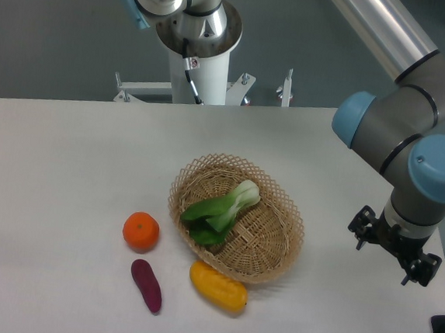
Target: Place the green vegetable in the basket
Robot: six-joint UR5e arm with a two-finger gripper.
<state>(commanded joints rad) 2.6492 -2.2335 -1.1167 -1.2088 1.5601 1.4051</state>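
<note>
The green vegetable is lying inside the basket. The gripper is hanging well to its right, near the table edge, fingers apart, holding nothing. No writing shows.

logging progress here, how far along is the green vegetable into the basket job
It looks done: the green vegetable lies inside the basket, stalk end toward the far rim. Nothing is in hand: the hand is off to the basket's right, holding nothing. Nothing visible is left to move.
</note>
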